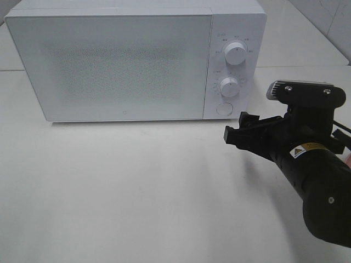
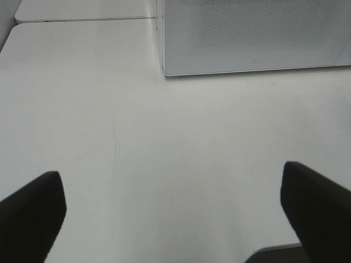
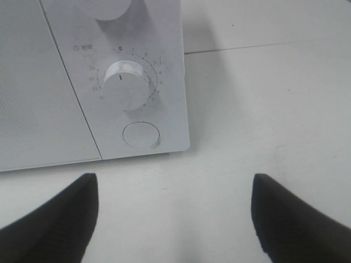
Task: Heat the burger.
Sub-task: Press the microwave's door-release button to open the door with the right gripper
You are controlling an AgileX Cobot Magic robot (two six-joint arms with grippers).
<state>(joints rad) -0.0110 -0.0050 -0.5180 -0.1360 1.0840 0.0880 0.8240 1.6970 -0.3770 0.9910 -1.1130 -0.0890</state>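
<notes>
A yellow warning sticker (image 1: 304, 150) sits on my right arm (image 1: 323, 203), and the lower knob (image 3: 129, 82) of the microwave (image 1: 247, 33) has a 0 and small numbers round it. Both my right gripper (image 3: 175, 183), near the round button (image 3: 141, 135), and my left gripper (image 2: 171, 183) are open and hold nothing above the white table (image 2: 164, 137). The door (image 1: 109, 66) is shut, and I cannot tell where the burger is.

Smooth white microwave (image 1: 137, 60) casing (door (image 1: 109, 68) finely speckled), matt white table (image 1: 137, 192), matt black right end effector (image 1: 240, 130)
</notes>
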